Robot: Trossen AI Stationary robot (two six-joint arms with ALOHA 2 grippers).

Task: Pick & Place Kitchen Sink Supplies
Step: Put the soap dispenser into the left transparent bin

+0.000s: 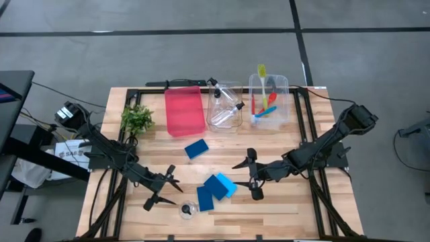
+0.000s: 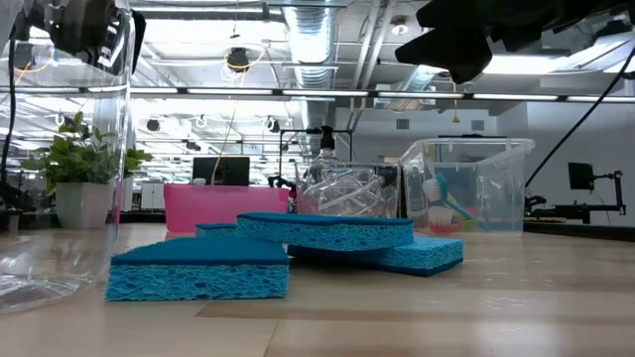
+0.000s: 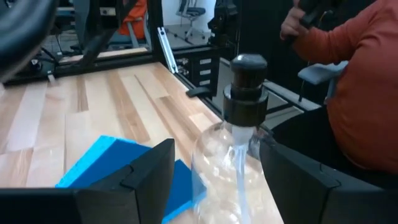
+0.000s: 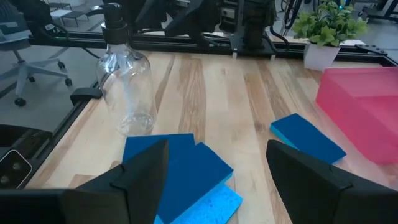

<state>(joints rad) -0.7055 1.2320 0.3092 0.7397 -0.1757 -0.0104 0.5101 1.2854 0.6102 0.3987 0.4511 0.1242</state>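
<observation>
Two dark robot arms work over a wooden tabletop (image 1: 282, 208) strewn with kitchen sink supplies. The left gripper (image 1: 161, 189) hangs low near the front edge with its fingers (image 3: 146, 180) spread apart just short of a clear black-capped bottle (image 1: 187, 210), which stands upright on the wood and is not clasped. The right gripper (image 1: 252, 176) hovers just to the right of a cluster of overlapping blue sponges (image 1: 215, 189), its fingers (image 4: 140, 168) released and holding nothing. A fourth blue sponge (image 1: 195, 148) lies alone farther back, between the cluster and a red tray (image 1: 183, 111). Beside the tray, a clear bin (image 1: 226, 104) contains more clear bottles lying on their sides, and a second clear bin (image 1: 270, 101) to its right holds long-handled brushes (image 1: 264, 101) in yellow-green, red and blue, leaning against its walls. A small leafy plant (image 1: 137, 119) in a white pot stands at the left of the tabletop. From table height the sponges appear stacked unevenly, one resting across two others. In the left wrist view, a person in an orange sleeve (image 3: 364, 106) sits beyond the edge of the tabletop.
</observation>
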